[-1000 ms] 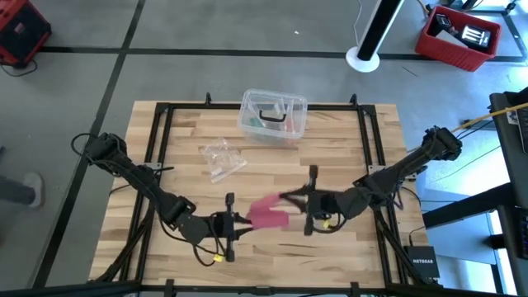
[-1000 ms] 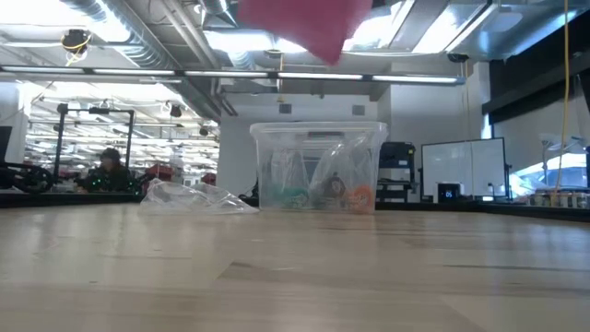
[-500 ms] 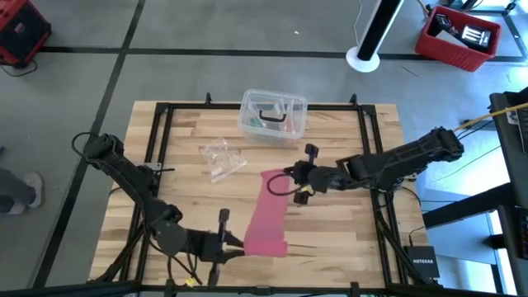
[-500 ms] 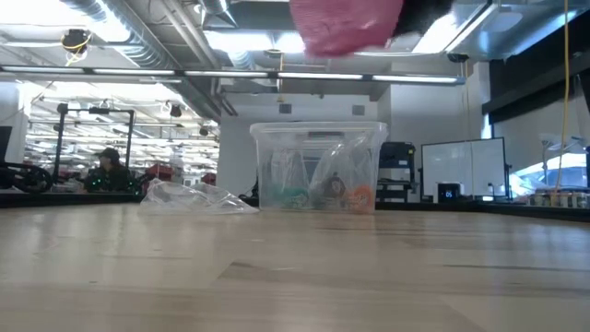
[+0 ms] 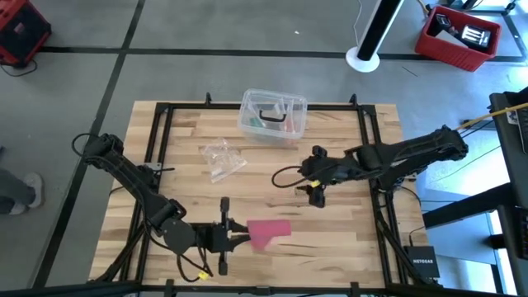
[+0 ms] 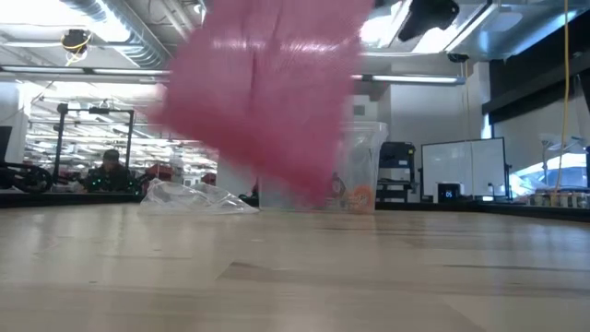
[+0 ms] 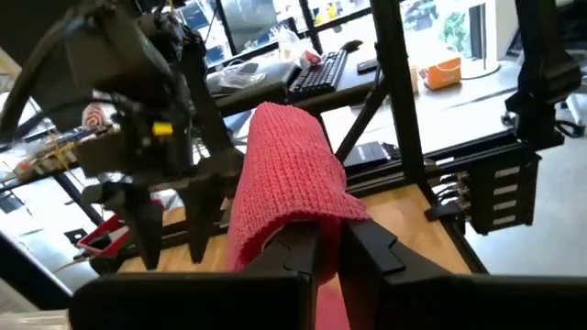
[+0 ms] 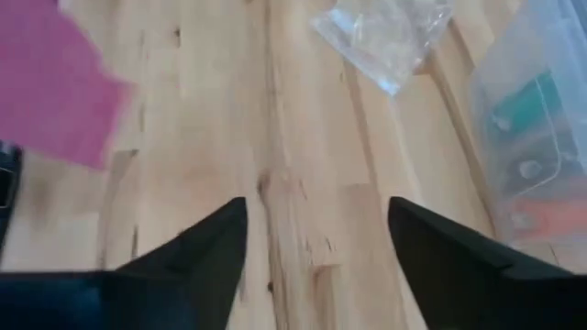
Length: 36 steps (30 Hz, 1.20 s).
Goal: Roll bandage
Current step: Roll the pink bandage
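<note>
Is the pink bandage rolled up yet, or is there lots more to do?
Not fully rolled yet. The bandage is partly wound, with a loose tail hanging near the table's front edge. In hand: the left tool is shut on one end of it. The right tool is open and empty, off the bandage. Left to do: winding the rest into a small roll.

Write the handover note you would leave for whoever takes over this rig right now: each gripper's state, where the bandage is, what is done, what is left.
Left gripper: jaws shut on one end of the bandage, near the table's front edge.
Right gripper: jaws open, empty, hovering mid-table, apart from the bandage.
Bandage: pink strip partly rolled at the left gripper, its tail hanging loose; the low view shows it dangling in front of the clear plastic box.
Crumpled wrapper lies near the box.
Done: one end gripped, part of the rolling.
Left: the rest of the rolling.
</note>
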Available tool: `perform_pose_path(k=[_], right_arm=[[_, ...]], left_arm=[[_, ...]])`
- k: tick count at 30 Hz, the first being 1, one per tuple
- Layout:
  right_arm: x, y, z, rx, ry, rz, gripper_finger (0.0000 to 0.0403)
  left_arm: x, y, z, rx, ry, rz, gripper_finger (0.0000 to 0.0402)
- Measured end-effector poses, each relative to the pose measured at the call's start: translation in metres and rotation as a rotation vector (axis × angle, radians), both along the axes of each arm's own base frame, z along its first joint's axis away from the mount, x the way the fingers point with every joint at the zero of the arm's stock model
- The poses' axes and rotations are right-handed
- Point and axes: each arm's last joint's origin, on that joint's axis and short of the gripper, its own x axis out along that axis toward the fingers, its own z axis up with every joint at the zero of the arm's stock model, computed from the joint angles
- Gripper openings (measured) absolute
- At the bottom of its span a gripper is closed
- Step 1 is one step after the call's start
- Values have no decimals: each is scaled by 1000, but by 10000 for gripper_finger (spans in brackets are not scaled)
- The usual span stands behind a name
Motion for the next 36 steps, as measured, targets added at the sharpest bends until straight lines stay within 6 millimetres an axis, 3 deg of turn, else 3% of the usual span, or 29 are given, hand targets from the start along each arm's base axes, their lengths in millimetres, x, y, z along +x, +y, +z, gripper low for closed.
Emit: perform_pose_path(k=[5, 12, 17, 24, 36], right_arm=[[-13, 25, 0, -13, -161, 84, 304], [-16, 74, -46, -8, -503, 202, 307], [-11, 74, -78, -20, -622, 107, 304], [11, 82, -97, 82, -684, 163, 294], [38, 96, -131, 56, -807, 144, 246]], left_arm=[[-2, 8, 7, -24, -11, 16, 17], [-2, 14, 10, -7, -16, 34, 17], [-1, 14, 10, -7, -16, 36, 17], [-1, 14, 11, 0, -19, 35, 17], [0, 15, 11, 7, -21, 40, 17]])
